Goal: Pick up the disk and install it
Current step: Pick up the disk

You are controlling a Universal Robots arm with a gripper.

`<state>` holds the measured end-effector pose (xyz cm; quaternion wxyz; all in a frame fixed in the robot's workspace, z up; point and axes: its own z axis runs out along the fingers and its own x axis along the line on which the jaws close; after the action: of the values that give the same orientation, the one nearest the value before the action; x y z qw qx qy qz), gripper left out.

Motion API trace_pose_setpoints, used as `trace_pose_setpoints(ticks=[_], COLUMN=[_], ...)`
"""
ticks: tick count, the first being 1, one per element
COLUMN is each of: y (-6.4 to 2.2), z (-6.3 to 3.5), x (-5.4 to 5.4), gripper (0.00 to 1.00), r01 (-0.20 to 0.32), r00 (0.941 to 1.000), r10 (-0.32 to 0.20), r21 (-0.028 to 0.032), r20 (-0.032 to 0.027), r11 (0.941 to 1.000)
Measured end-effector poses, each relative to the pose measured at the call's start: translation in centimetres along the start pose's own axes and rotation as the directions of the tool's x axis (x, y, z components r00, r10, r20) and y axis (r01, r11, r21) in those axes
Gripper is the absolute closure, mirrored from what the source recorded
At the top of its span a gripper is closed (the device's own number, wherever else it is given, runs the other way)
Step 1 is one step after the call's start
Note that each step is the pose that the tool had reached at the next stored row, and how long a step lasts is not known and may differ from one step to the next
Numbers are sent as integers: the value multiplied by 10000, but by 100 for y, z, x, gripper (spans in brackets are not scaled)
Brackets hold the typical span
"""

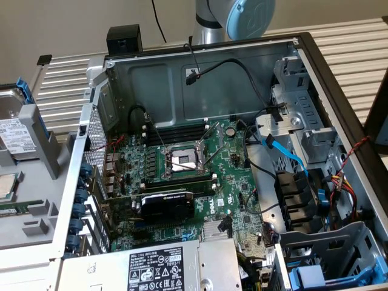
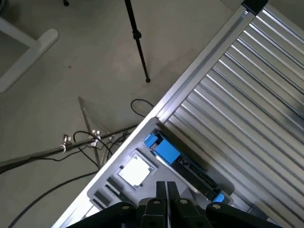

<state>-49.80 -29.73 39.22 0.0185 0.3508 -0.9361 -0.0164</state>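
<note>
Exterior view: open computer case (image 1: 200,73) on the ribbed metal counter (image 1: 351,48), black graphics card (image 1: 167,203) on the board inside, arm (image 1: 212,21) up behind the case's far wall. The disk (image 1: 13,130) is outside the case at the exterior view's left, propped on edge in a grey tray (image 1: 33,218), white label facing the camera, blue carrier round it. A small silver processor chip (image 1: 6,185) sits in the same tray, just beside the disk and not touching it. The grey drive cage (image 1: 330,248) is in the case's corner at the exterior view's lower right, well apart from the disk. Wrist view: hand (image 2: 166,190) has its fingers pressed together, pinching nothing, hanging well above the tray (image 2: 107,187). The disk (image 2: 186,168) shows edge-on with blue tabs at both ends, the chip (image 2: 135,172) near it, and floor with cables lies past the counter (image 2: 247,95) edge. Judged step: approach for the pick, nothing grasped yet. To do it well, the fingers likely need to spread before descent, line up across the disk's thin dimension and land mid-length so it hangs level. Grip the metal faces rather than the blue tabs, which probably flex. Keep clear of the chip and pull out along the tray slot, not sideways.
</note>
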Motion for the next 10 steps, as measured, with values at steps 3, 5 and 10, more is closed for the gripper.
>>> trace_pose_setpoints(ticks=[3, 5, 10], y=[0, 0, 0], z=[0, 0, 0], x=[0, 0, 0], gripper=[85, 85, 85], r01=[544, 914, 1814], r00=[9985, 9958, 9834], r10=[-544, -914, -1814], r21=[12, 19, 34], r20=[-24, -41, -83], r11=[9985, 9958, 9834])
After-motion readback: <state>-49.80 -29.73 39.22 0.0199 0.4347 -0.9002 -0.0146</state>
